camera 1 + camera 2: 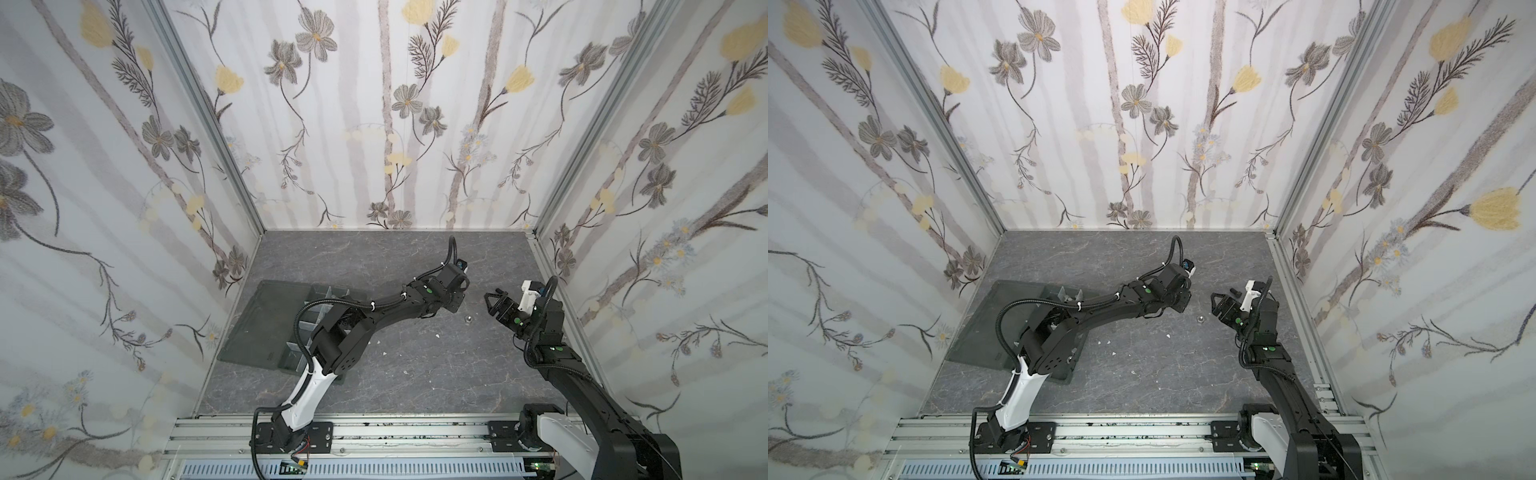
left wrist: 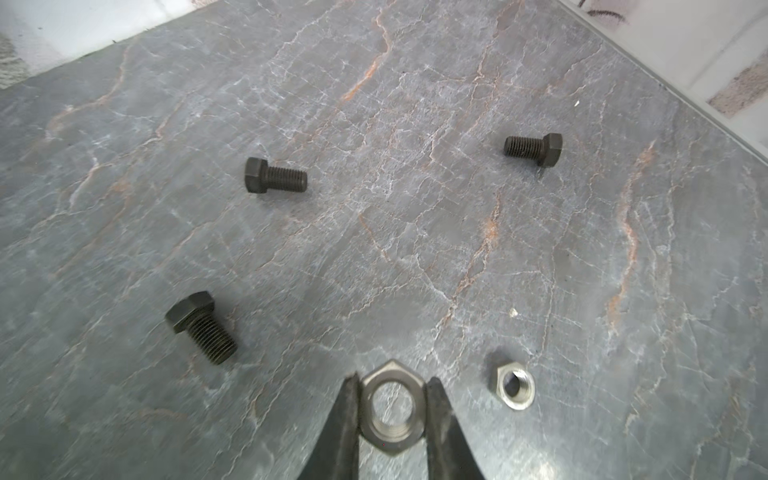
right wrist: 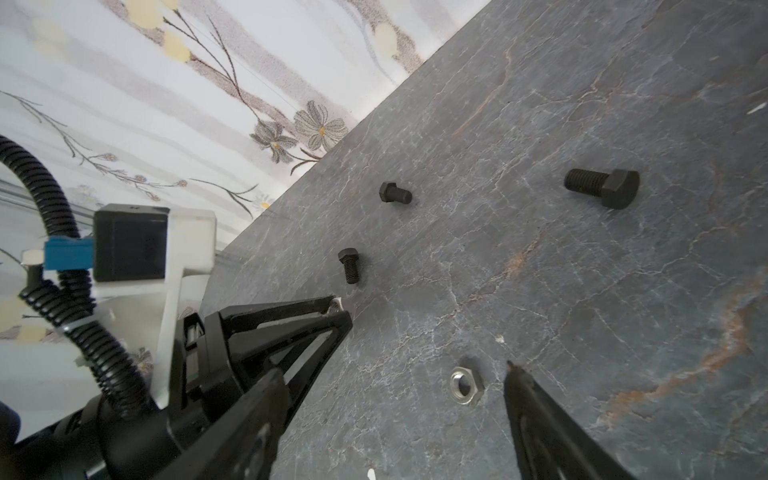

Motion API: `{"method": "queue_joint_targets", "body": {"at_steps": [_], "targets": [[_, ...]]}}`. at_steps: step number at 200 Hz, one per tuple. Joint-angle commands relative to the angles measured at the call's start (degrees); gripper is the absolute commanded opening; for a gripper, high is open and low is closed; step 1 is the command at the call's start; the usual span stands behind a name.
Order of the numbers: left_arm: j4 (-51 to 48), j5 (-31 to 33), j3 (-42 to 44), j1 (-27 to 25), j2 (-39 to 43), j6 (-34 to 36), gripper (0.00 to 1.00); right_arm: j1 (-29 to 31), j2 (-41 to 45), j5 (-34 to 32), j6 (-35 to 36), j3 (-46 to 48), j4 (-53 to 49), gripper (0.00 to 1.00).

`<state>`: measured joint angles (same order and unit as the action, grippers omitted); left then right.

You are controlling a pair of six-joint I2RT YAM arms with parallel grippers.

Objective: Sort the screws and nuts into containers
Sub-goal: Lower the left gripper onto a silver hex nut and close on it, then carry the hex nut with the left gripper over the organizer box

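One silver nut (image 2: 390, 436) sits clamped by its flats in the closed left gripper (image 2: 393, 378), held clear of the table (image 1: 415, 374). A second silver nut (image 2: 513, 384) lies flat just beside it, loose. Three black screws (image 2: 276, 175) lie on their sides farther out, well apart, with bare surface around each. The right gripper (image 1: 492, 296) hovers near, jaws wide and empty. The organiser tray (image 1: 328, 293) sits well apart at the table's left edge, mostly under the left arm.
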<state>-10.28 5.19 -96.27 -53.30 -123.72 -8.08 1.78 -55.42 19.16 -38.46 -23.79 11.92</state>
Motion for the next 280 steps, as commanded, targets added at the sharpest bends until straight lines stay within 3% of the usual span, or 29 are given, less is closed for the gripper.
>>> {"method": "queue_joint_targets", "body": {"at_steps": [1, 155, 204, 280], "targets": [[5.1, 1.0, 5.4, 0.3, 5.3, -1.8, 0.16, 2.4, -0.5, 0.1, 1.6, -1.8, 0.5, 0.82], [10.1, 6.6, 47.8, 3.3, 43.1, -12.8, 0.17, 21.4, -9.5, -8.4, 0.7, -11.0, -0.4, 0.82], [6.3, 9.0, 57.1, 6.9, 56.5, -17.5, 0.17, 25.1, -12.9, -9.2, 0.2, -12.7, 0.7, 0.82], [1.2, 16.3, 67.9, 11.8, 68.9, -26.7, 0.16, 27.7, -17.3, -9.0, 0.2, -14.4, 2.3, 0.82]]}}
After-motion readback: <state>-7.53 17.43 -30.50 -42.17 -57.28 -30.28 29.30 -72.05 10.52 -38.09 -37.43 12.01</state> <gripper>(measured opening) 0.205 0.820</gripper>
